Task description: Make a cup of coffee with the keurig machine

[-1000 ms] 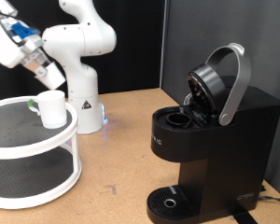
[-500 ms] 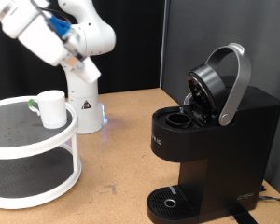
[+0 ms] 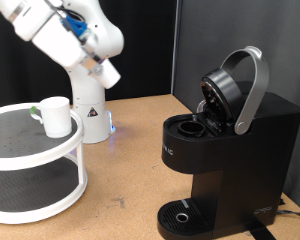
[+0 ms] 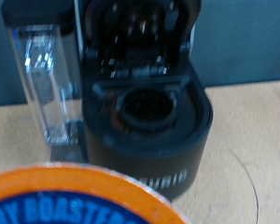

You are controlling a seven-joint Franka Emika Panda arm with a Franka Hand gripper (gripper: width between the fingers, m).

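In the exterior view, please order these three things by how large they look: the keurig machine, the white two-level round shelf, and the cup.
1. Keurig machine, clearly the largest.
2. The round shelf, which is cut off by the picture edge.
3. Cup, clearly the smallest.

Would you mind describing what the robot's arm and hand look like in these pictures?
The arm is glossy white, built of rounded, bulbous segments, rising from a white base that bears a small dark marking and a blue glow at its foot. Near the wrist there is a bright blue part. The hand is white too, blocky and tapering; its fingers are too blurred to make out.
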